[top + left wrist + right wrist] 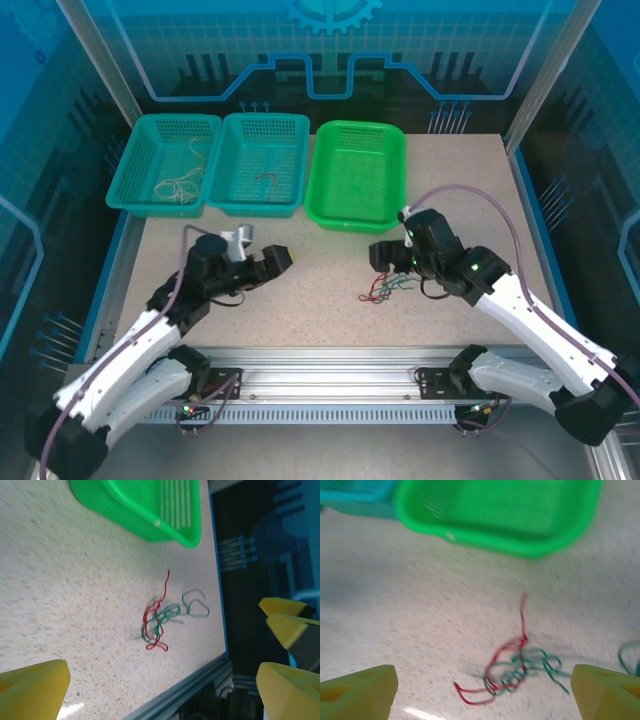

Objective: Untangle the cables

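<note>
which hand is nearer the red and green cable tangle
Right. The right hand hovers just beyond the cable tangle; the left hand is well off to its left.

Robotics lab cell, aluminium-framed enclosure (100, 60), blue circuit-print panels (330, 50) (gear motif), speckled table (320, 300).

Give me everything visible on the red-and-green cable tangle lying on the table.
The cable tangle is a small knot of thin, flexible wires: a red wire looped through a dark green wire, one red end poking out toward the green basket, and a green loop trailing to one side. It lies flat on the speckled table, in front of the basket and apart from it, touching just the tabletop; nothing holds it.
</note>
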`<state>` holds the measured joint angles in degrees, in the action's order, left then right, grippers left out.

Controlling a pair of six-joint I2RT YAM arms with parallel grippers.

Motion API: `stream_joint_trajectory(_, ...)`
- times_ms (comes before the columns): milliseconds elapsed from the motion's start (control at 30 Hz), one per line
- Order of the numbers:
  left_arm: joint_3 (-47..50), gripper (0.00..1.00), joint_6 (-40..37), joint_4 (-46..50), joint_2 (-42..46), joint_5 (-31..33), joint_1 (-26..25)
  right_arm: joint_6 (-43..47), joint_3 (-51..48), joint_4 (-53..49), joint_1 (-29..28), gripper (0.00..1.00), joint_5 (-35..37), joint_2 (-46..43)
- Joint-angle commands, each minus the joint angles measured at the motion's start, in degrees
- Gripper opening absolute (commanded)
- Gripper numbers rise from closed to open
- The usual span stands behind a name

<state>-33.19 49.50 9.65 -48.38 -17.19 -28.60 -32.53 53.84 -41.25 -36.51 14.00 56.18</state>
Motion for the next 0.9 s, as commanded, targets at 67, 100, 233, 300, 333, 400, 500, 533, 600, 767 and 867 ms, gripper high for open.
stream_joint_trajectory(67,-4.84,0.95,-0.75,-9.7,-15.32,5.91,-10.19,-9.74,-7.99,0.61,3.79,0.91,-1.34,-0.45)
stream_joint_trajectory(100,-5.73,0.94,0.03,-10.81,-18.95,6.37,-11.88,-10.76,-8.58,0.65,4.83,0.91,-2.65,0.77)
stream_joint_trajectory(233,-9.63,0.94,3.5,-18.41,-32.54,5.59,-17.28,-12.12,-8.82,-0.39,8.02,0.93,-4.74,7.26)
stream_joint_trajectory(300,-11.89,0.95,4.76,-21.11,-38.03,5.84,-19.77,-12.02,-8.76,-0.23,9.39,0.93,-5.79,10.34)
stream_joint_trajectory(333,-12.77,0.97,5.48,-22.43,-40.78,6.09,-20.83,-12.02,-8.76,-0.23,10.18,0.93,-6.28,11.86)
stream_joint_trajectory(400,-14.08,0.98,7.4,-25.0,-45.36,6.08,-22.22,-12.15,-8.67,-0.49,11.35,0.94,-6.14,13.99)
stream_joint_trajectory(500,-14.88,0.96,10.38,-29.66,-50.66,5.79,-23.33,-11.51,-8.86,0.42,12.88,0.95,-6.24,16.35)
stream_joint_trajectory(533,-15.14,0.91,11.16,-31.03,-52.21,5.44,-23.44,-11.1,-9.01,0.84,13.2,0.95,-6.55,17.07)
stream_joint_trajectory(600,-15.83,0.8,12.3,-32.46,-54.46,4.63,-23.52,-10.38,-9.4,2.13,13.48,0.95,-7.02,18.36)
stream_joint_trajectory(767,-17.73,0.45,12.82,-31.71,-56.7,3.8,-23.51,-10.31,-10.49,4.96,13.77,0.94,-8.9,22.06)
stream_joint_trajectory(867,-18.01,0.25,12.49,-30.39,-56.48,4.05,-23.52,-11.16,-11.21,6.86,13.84,0.93,-8.9,24.01)
